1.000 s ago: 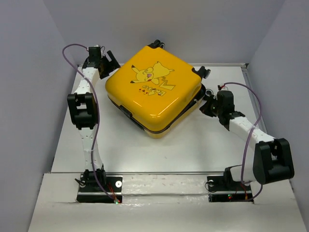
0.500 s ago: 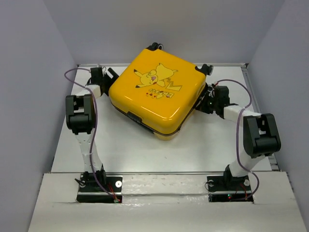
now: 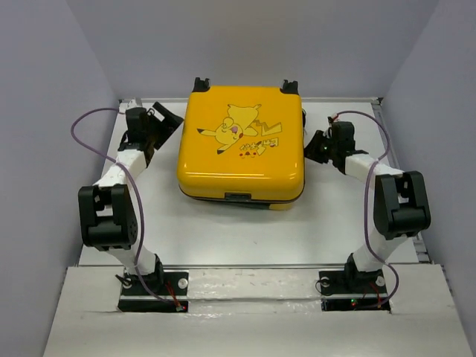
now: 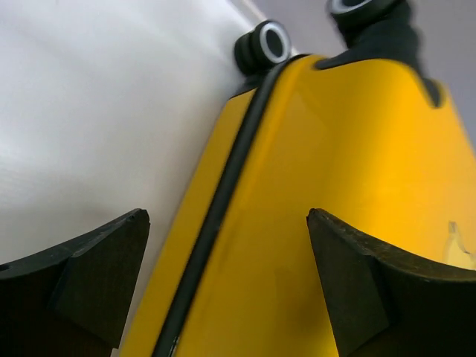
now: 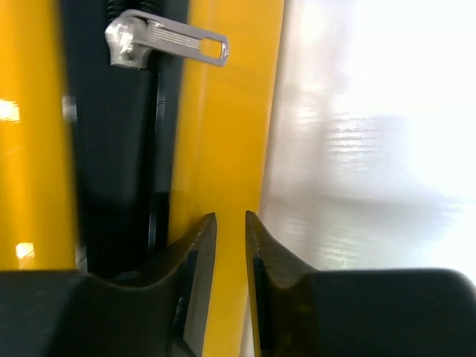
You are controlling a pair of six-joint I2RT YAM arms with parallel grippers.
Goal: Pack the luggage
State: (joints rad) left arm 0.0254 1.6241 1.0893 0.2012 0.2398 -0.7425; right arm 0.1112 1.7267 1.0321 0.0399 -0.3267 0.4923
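Observation:
The luggage (image 3: 239, 152) is a glossy yellow hard-shell suitcase with a Pikachu cartoon. It lies closed and flat at the middle back of the table, square to it, with its black wheels (image 3: 201, 82) toward the back wall. My left gripper (image 3: 168, 119) is open at its left side. The left wrist view shows the yellow shell (image 4: 297, 186) and its black zip line between my spread fingers (image 4: 82, 275). My right gripper (image 3: 312, 146) is at the right side, fingers almost together and empty. A silver zip pull (image 5: 167, 39) lies ahead of it on the black zip band.
White table (image 3: 208, 223) with grey walls on three sides. Both arm bases stand at the near edge. The suitcase wheels (image 4: 262, 44) sit close to the back wall.
The suitcase has turned counterclockwise from a diamond position to square with the table. Both arms swung round with it, the left gripper staying at its left side, the right at its right side.

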